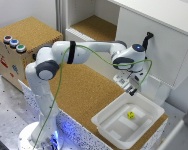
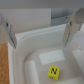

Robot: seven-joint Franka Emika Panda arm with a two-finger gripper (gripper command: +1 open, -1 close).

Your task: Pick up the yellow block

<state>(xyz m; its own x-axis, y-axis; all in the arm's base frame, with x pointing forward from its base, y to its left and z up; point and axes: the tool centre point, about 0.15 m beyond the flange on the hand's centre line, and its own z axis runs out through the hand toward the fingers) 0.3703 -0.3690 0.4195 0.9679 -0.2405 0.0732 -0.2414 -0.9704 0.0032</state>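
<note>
With its jaws apart, the end effector [image 1: 132, 90] hangs above the yellow block [image 1: 130, 115] in the white tray [image 1: 110, 129], so descending off-centre could nudge the cube away or strike the rim.

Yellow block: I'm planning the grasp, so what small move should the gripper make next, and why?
Probably shift sideways until centred over the yellow block, then descend. The gripper hangs open above the white tray's rim, and in the wrist view the block sits off-centre between the fingers.
</note>
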